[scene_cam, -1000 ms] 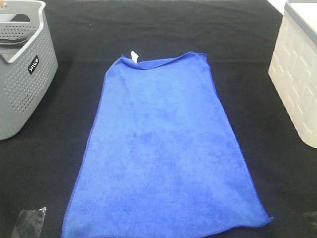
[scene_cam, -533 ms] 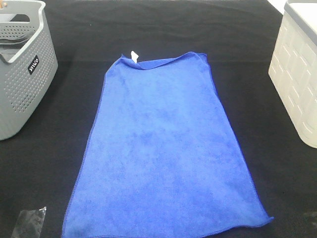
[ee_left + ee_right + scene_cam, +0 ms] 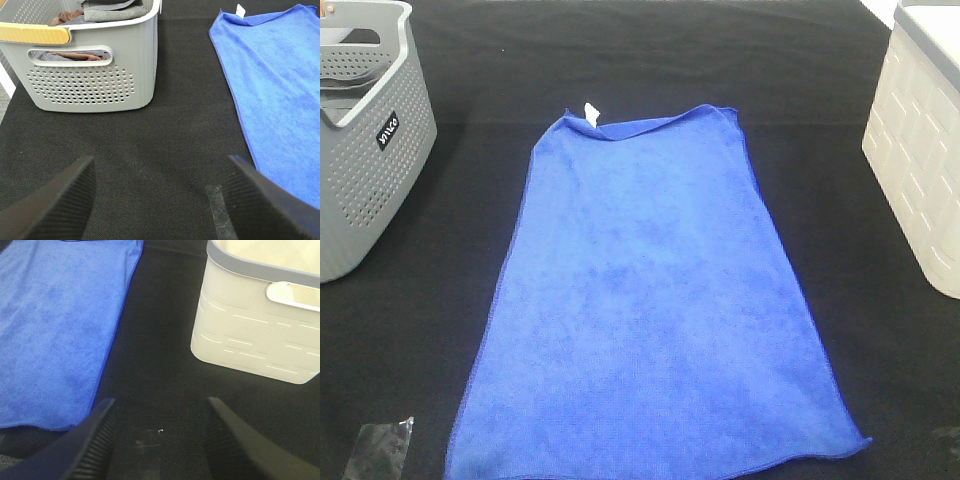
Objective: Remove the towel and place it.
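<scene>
Blue microfibre fills the middle of the exterior high view: the towel [image 3: 655,300] lies spread flat on the black table [image 3: 820,70], its long sides running away from the camera and its near edge at the bottom of the picture. A small white tag [image 3: 590,112] sticks up at its far left corner, where the far edge is slightly rumpled. To the left stands a grey perforated basket [image 3: 365,150] with a small dark label, well apart from the cloth; to the right stands a cream-white bin [image 3: 920,160] with a grey rim, also apart from it. A crumpled bit of clear film [image 3: 380,445] lies at the near left corner. Neither arm shows in this view.

From the left wrist view, the left gripper [image 3: 157,200] hangs over bare black cloth with its two ribbed fingers set wide apart and nothing between them. The towel [image 3: 280,90] lies off to one side, untouched, and the grey basket [image 3: 85,70] holds folded brown and grey fabric.

From the right wrist view, the right gripper [image 3: 160,440] likewise stands wide open and empty above the table, between the towel's [image 3: 55,325] long edge and the cream bin [image 3: 260,320].
</scene>
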